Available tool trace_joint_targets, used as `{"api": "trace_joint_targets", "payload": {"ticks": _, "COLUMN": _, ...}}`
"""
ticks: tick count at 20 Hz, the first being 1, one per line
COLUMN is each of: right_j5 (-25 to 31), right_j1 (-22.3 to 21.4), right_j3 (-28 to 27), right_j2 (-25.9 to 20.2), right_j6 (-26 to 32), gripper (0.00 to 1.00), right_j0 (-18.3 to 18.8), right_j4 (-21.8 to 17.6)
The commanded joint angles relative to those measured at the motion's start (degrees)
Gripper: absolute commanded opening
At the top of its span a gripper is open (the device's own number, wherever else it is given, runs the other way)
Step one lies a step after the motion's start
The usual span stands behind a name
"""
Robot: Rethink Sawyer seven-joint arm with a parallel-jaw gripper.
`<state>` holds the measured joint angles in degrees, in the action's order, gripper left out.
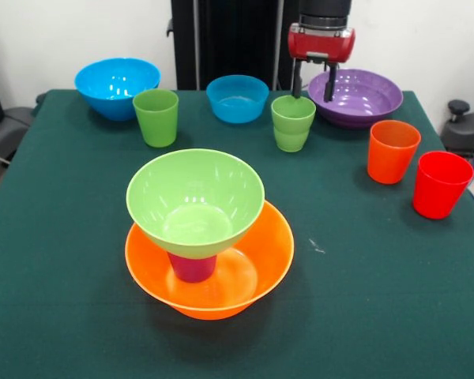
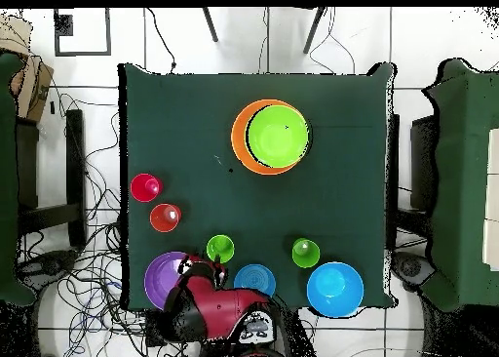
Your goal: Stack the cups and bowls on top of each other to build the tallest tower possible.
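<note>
The tower stands near the table's front: a big orange bowl (image 1: 278, 251) (image 2: 241, 143) holds a magenta cup (image 1: 192, 267), and a lime green bowl (image 1: 195, 199) (image 2: 278, 134) sits upright on that cup. My gripper (image 1: 314, 84) (image 2: 201, 266) hangs open and empty just behind a green cup (image 1: 292, 122) (image 2: 220, 248), in front of the wide purple bowl (image 1: 363, 99) (image 2: 159, 280). A second green cup (image 1: 156, 117) (image 2: 306, 253), an orange cup (image 1: 393, 150) (image 2: 165, 217) and a red cup (image 1: 441, 184) (image 2: 145, 187) stand apart.
A large blue bowl (image 1: 116, 85) (image 2: 335, 289) and a smaller blue bowl (image 1: 237, 98) (image 2: 254, 279) sit along the table's far edge in the front view. The dark green table (image 1: 379, 308) has other green-covered tables at its sides in the overhead view.
</note>
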<state>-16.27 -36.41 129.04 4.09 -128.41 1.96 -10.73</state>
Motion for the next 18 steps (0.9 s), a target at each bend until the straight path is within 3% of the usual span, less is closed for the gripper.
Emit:
{"api": "trace_joint_targets", "payload": {"ticks": 1, "right_j5": -0.24, "right_j1": 4.87, "right_j3": -7.9, "right_j2": -3.17, "right_j6": -4.74, "gripper": 1.0, "right_j0": -0.5, "right_j4": 0.39}}
{"api": "trace_joint_targets", "payload": {"ticks": 18, "right_j5": -1.52, "right_j1": 8.24, "right_j3": -11.95, "right_j2": -0.36, "right_j6": -5.75, "gripper": 1.0, "right_j0": -3.47, "right_j4": 2.99}}
